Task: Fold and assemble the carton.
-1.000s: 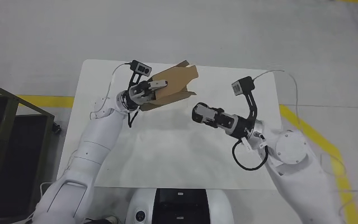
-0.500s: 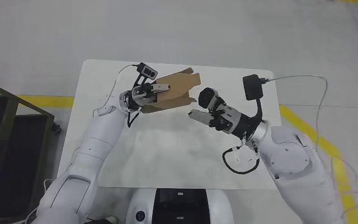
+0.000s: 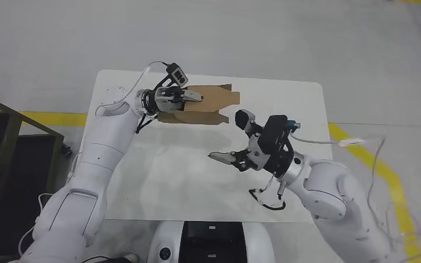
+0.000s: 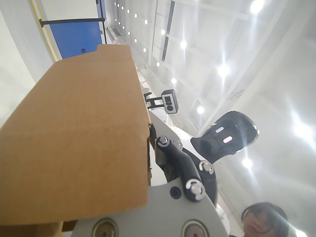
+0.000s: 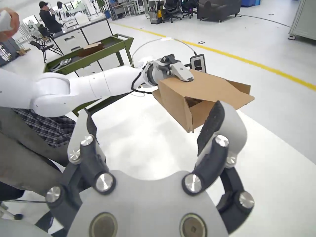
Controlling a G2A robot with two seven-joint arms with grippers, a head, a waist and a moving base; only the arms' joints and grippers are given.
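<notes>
While the left pincer [image 3: 189, 97] clamps the upper panel of the brown corrugated cardboard carton [image 3: 200, 107] near one corner, one white finger lying flat on top, the right pincer [image 3: 231, 138] hangs with its jaws spread wide and nothing between them. The carton is a half-erected tube on its side, over the white counter [image 3: 164, 184] toward its 12 o'clock edge. Its lower edge is clear of the surface. Its open mouth and loose flaps face 3 o'clock. The right pincer sits at about 4 o'clock from the carton, near but apart.

The carton looks light and stiff across its panels, yet it hinges freely at the creases, so it will likely skew if pushed off-square. The flaps seem thin enough to dent under a hard pinch. A good hold is probably a flap's free edge close to its crease, with the left pincer bracing the body.
</notes>
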